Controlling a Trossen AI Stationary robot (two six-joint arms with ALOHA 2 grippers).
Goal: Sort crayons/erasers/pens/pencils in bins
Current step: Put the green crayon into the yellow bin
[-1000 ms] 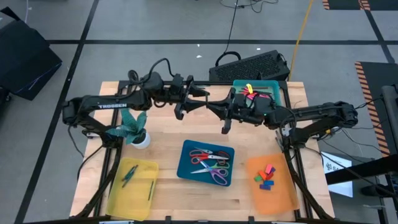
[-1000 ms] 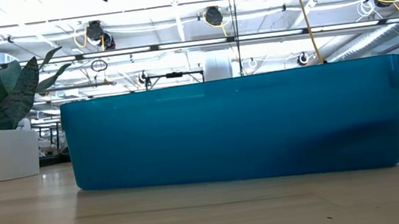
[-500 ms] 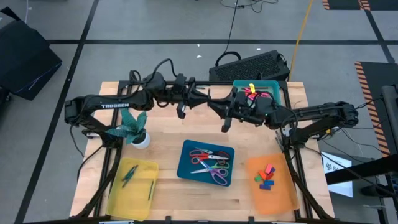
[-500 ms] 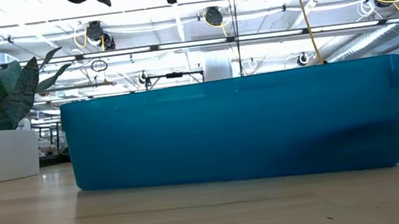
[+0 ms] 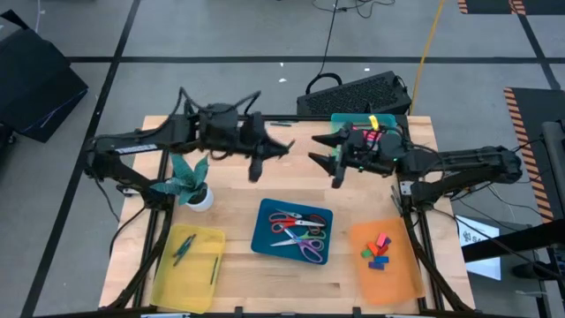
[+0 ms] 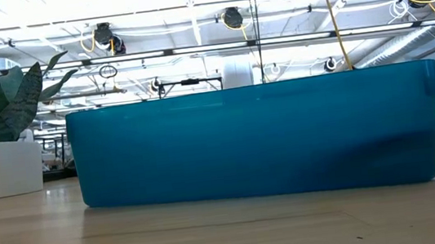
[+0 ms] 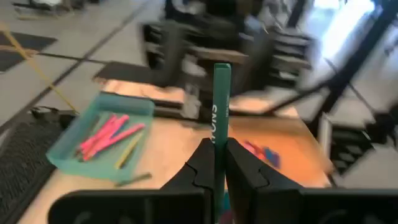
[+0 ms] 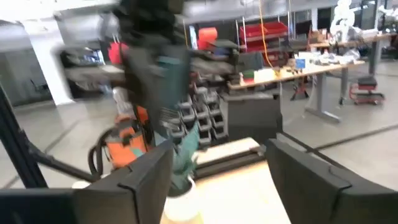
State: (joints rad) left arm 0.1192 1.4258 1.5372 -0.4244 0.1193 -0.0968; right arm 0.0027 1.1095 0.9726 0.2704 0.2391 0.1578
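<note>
High view: left claw [image 5: 259, 163] and right claw [image 5: 335, 170] hang above the table [image 5: 238, 194] centre-far. Erasers [image 5: 377, 249] lie in the orange bin [image 5: 402, 274], near right.

Left wrist view: left claw pinches a green crayon [image 7: 221, 118] upright.

Right wrist view: right claw [image 8: 217, 171] is spread, empty.

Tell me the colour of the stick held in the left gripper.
Green, with pale lettering down the stick; the left gripper is shut on it. Left wrist view shows it best.
</note>
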